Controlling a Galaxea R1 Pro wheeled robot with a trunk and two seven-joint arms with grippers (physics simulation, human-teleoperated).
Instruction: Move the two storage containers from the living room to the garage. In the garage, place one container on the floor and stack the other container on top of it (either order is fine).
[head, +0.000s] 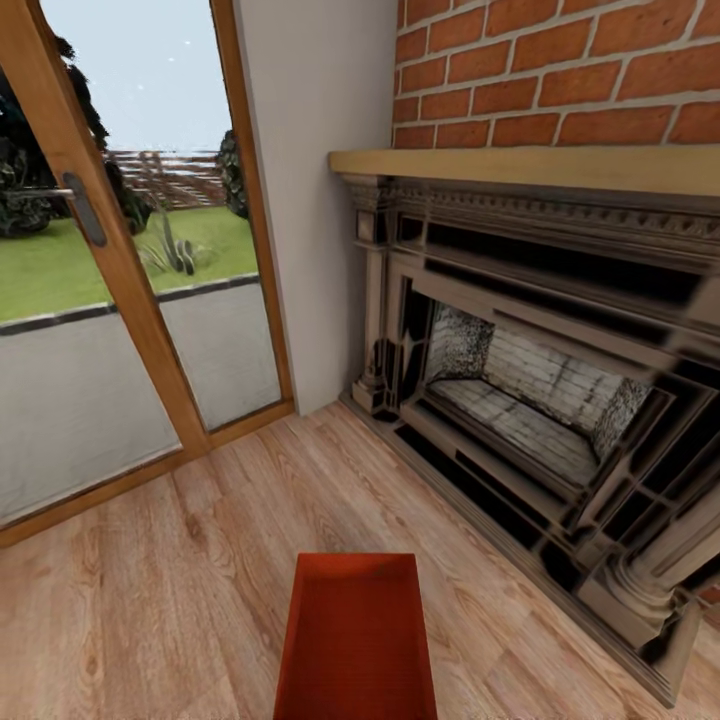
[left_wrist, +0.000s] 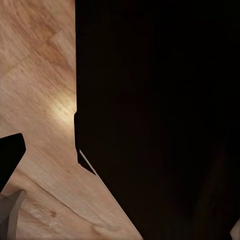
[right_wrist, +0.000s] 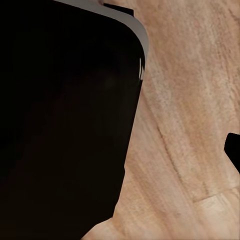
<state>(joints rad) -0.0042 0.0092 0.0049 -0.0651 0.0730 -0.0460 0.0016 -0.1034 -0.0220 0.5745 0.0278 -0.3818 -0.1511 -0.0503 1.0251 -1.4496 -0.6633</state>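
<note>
One orange-red storage container (head: 356, 640) lies on the living room's wood plank floor (head: 150, 590), near the fireplace (head: 540, 400). Whether either pincer is open cannot be told. Approach squarely before gripping its walls.

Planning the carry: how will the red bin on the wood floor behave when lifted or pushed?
The bin has straight, flat walls, so it probably stays stiff rather than flopping. Open-topped and apparently empty, it is likely light for its size. Its broad flat base on the smooth plank floor suggests it slides when pushed, not rolls or tips.
</note>
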